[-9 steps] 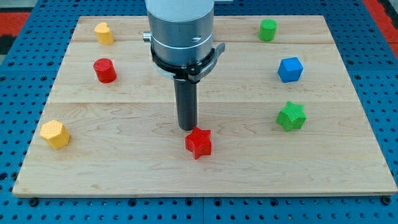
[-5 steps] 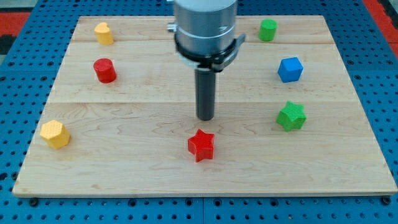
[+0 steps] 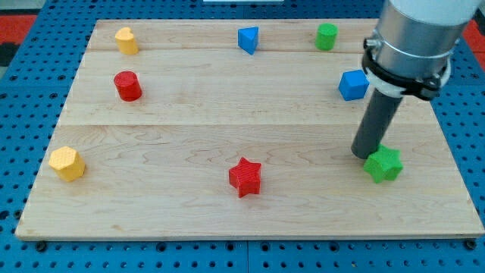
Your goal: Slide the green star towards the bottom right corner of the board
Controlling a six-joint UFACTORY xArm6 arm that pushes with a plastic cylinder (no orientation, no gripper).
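Presently inspected, largest item first: wooden board (image 3: 189,136), resting on blue pegboard (image 3: 23,152), all four edges within view. Next in size, rod ending at my tip (image 3: 365,155), planted against the upper-left flank of the green star (image 3: 383,164), apparently touching. No gripper fitted, hence nothing opened, closed or held; contact by pushing only. Green star located toward the board's right side, somewhat below mid-height, well short of the bottom right corner and still clear of both the right and the bottom edges. Tip placement on the star's side away from that corner judged correct for a push down and to the right. Progress assessed as partial: contact made, line of push set, most of the diagonal run to the corner outstanding. Path between the star and the corner free of other blocks. Remaining blocks noted relative to the green star: blue cube (image 3: 353,84) above it and slightly left, partly beside the rod; green cylinder (image 3: 326,36) farther above, near the board's top edge; blue triangular block (image 3: 248,39) up and well to the left; red star (image 3: 245,177) well to the left at slightly lower height; red cylinder (image 3: 128,86) far left and higher; yellow heart (image 3: 126,40) far left near the top edge; yellow hexagonal block (image 3: 67,163) far left at about the same height. None of these positioned to obstruct.
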